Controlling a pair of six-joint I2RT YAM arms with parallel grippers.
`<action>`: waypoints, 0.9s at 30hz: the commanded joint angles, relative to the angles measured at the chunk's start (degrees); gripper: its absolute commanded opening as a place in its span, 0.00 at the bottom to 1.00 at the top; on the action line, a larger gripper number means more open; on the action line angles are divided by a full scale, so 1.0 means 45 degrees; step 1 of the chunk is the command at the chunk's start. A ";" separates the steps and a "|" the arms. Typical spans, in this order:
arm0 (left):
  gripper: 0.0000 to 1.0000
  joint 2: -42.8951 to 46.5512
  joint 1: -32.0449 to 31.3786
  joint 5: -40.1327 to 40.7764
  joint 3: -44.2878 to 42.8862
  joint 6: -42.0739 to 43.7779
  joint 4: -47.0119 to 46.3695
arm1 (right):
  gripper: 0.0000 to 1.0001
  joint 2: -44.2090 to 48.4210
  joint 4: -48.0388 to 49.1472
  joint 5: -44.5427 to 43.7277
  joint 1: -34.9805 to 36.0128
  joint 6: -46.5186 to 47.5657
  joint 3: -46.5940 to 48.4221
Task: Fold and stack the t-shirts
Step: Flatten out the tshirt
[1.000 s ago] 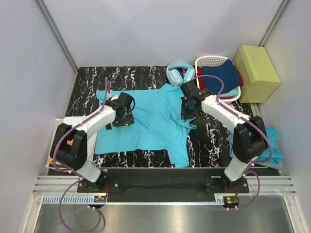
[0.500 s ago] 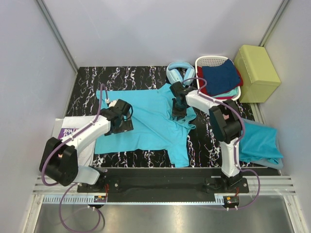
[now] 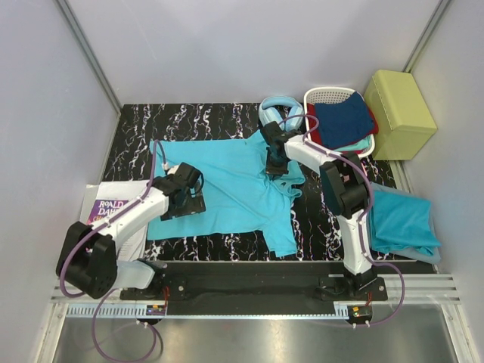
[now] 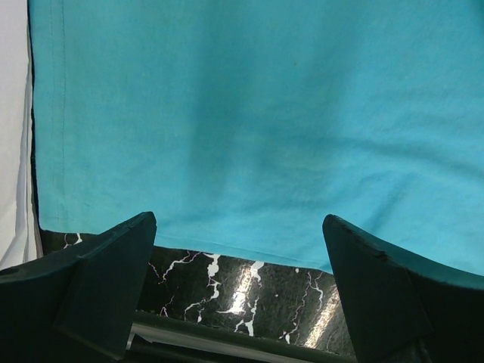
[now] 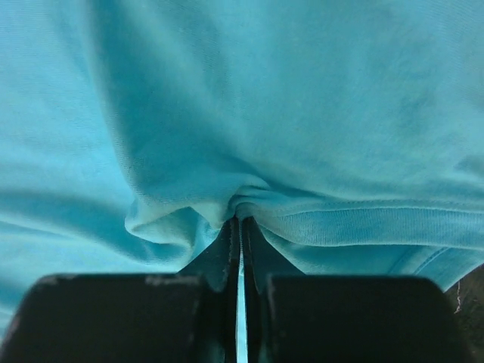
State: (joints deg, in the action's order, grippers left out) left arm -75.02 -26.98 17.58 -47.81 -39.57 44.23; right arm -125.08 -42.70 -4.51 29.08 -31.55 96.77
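A turquoise t-shirt (image 3: pixel 231 185) lies spread flat on the black marbled table (image 3: pixel 136 128). My right gripper (image 3: pixel 275 162) is at the shirt's far right part, shut on a pinched fold of its cloth. In the right wrist view the jaws (image 5: pixel 242 227) meet with bunched turquoise cloth (image 5: pixel 302 113) caught between them. My left gripper (image 3: pixel 184 203) hovers open over the shirt's left hem. In the left wrist view its fingers (image 4: pixel 236 224) stand wide apart, with the shirt's edge (image 4: pixel 249 113) and bare table (image 4: pixel 242 291) between them. A second turquoise t-shirt (image 3: pixel 401 219) lies folded at the right edge.
Pale blue headphones (image 3: pixel 278 112) lie at the back, just behind the right gripper. A white basket (image 3: pixel 333 94) holds dark blue and red clothes (image 3: pixel 344 121). A yellow-green box (image 3: pixel 399 113) stands at the far right. A white book (image 3: pixel 113 212) lies by the left arm.
My right gripper came down onto the shirt, moving a little left, then shut on a fold of cloth. My left gripper moved nearer, down to the shirt's left hem, staying open.
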 commanded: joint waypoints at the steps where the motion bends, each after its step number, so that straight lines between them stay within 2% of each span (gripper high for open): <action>1: 0.99 -0.0026 -0.0059 -0.0547 0.0040 -0.0346 0.0209 | 0.00 -0.0057 -0.0413 -0.1203 -0.0290 -0.0254 0.0293; 9: 0.99 -0.1569 -0.0078 -0.1368 0.0234 -0.0581 0.0211 | 0.00 0.0568 -0.0590 -0.1868 -0.1090 -0.0469 -0.0313; 16: 0.99 -0.1726 -0.0156 -0.1408 0.0293 -0.0620 0.0230 | 0.00 0.0608 -0.0707 -0.1848 -0.2222 -0.0157 0.0017; 22: 0.99 -0.1513 -0.0234 -0.1233 0.0371 -0.0776 0.0328 | 0.02 0.0684 -0.0727 -0.1323 -0.2478 0.0214 0.0623; 23: 0.99 -0.1357 -0.0273 -0.1174 0.0313 -0.0835 0.0347 | 0.07 0.0840 -0.0630 -0.1070 -0.2381 0.0214 0.0585; 24: 0.99 -0.1007 -0.0312 -0.0980 0.0235 -0.0874 0.0386 | 0.23 0.1093 -0.0281 -0.0990 -0.2264 0.0427 0.0488; 27: 0.99 -0.0322 -0.0488 -0.0570 -0.0076 -0.0972 0.0406 | 0.52 0.2070 -0.0199 -0.1554 -0.1506 0.0837 0.0487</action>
State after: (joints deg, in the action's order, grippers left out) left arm -81.62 -28.16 12.62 -46.26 -42.57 45.71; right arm -123.74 -44.86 -9.58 18.11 -30.92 96.99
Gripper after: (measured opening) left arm 0.987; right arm 0.383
